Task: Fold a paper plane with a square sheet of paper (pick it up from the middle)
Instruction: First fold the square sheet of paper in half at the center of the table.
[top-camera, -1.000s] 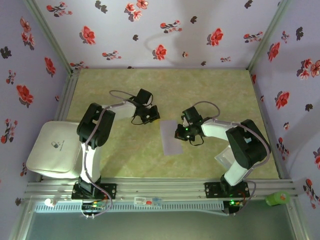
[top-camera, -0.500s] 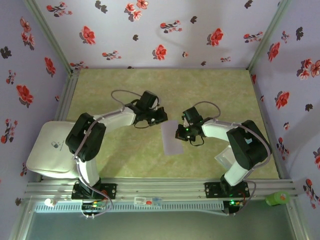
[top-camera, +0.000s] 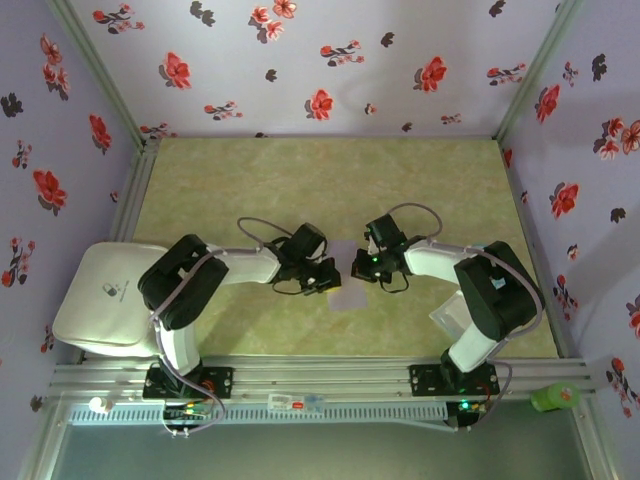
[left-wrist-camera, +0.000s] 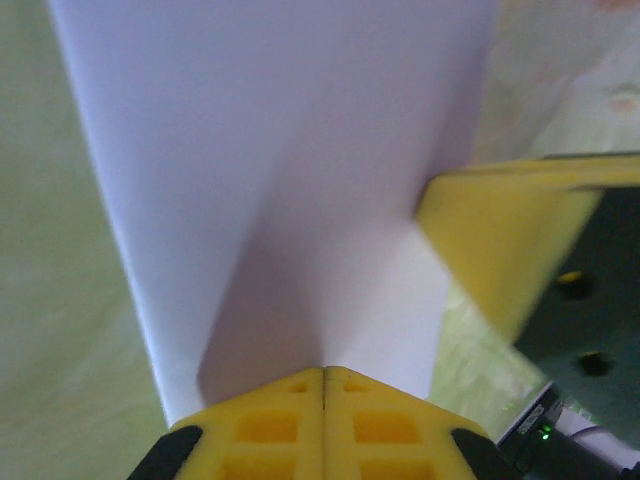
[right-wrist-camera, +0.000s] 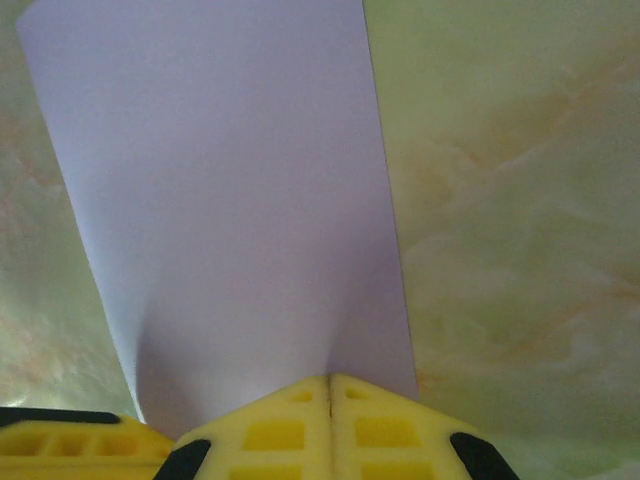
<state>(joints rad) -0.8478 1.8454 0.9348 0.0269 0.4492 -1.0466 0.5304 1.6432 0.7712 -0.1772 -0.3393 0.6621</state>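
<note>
Lying on the green table (top-camera: 250, 180), the square sheet of paper (right-wrist-camera: 230, 190) stretches toward 12 o'clock from the right gripper (right-wrist-camera: 330, 378), whose jaws are pressed together at its edge. The left gripper (left-wrist-camera: 325, 372), likewise clamped closed, meets the sheet's 9 o'clock side overhead.

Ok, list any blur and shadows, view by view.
Right wrist: soft shadow on the thin pale lavender paper sheet above the right claw. Left wrist: darker shadow above the left claw; yellow finger at right blurred. Top external: even light.
</note>
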